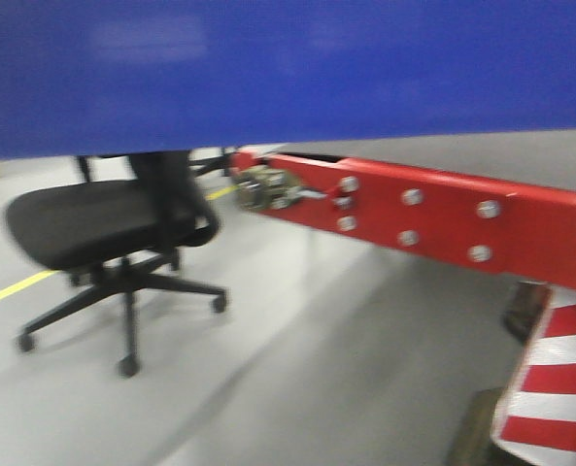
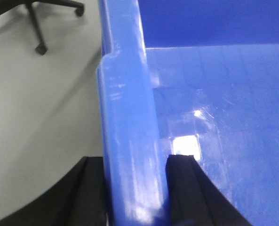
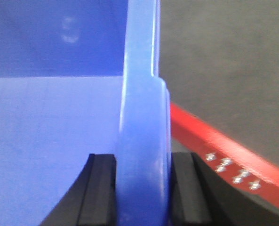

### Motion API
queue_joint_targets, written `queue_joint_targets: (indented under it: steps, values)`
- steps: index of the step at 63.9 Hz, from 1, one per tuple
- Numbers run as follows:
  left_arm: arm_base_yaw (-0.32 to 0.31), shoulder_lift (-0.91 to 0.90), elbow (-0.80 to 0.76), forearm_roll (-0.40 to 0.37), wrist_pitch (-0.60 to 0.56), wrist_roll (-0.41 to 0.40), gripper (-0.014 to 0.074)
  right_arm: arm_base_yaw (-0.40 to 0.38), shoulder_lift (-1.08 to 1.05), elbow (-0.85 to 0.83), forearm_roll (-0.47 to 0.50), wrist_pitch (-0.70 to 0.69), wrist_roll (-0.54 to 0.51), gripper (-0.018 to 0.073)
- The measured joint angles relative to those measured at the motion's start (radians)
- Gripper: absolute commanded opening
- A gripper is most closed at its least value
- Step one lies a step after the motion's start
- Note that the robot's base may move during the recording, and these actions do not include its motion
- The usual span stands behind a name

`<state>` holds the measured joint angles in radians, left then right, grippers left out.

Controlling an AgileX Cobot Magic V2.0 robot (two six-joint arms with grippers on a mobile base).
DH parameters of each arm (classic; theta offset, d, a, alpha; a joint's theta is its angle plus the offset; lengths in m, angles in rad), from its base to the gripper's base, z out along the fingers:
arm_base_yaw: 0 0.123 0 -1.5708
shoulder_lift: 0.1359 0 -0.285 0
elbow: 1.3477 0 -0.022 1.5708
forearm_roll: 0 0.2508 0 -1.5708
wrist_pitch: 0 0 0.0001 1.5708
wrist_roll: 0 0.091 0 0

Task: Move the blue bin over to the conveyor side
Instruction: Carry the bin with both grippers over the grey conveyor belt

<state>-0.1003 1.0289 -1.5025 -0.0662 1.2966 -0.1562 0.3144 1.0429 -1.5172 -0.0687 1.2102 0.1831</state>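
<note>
Black padded fingers point(image 2: 184, 188) of the left gripper point(image 2: 135, 162) are pinched onto the wide rolled rim of the large glossy blue plastic bin point(image 2: 224, 117), one outside the wall and one inside. The right gripper point(image 3: 143, 157) is clamped in the same way on the opposite rim. The bin is held between both arms, and its side wall fills the top of the front view. Just beside the right rim a red metal rail point(image 3: 224, 153) with silver screws is seen, and beyond it the flat matte dark grey conveyor surface point(image 3: 224, 61). Under the bin a black swivel office chair point(image 1: 103, 233) stands on a pale grey floor point(image 1: 297, 369) marked with a yellow line point(image 1: 16, 286).
</note>
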Motion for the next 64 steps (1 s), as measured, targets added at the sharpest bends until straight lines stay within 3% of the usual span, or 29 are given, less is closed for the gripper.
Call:
queue_joint_targets:
  steps: [64]
  values:
    - [0.000, 0.000, 0.000, -0.002, -0.002, 0.000, -0.0017, 0.000, 0.000, 0.000, -0.002, 0.000, 0.000, -0.0088]
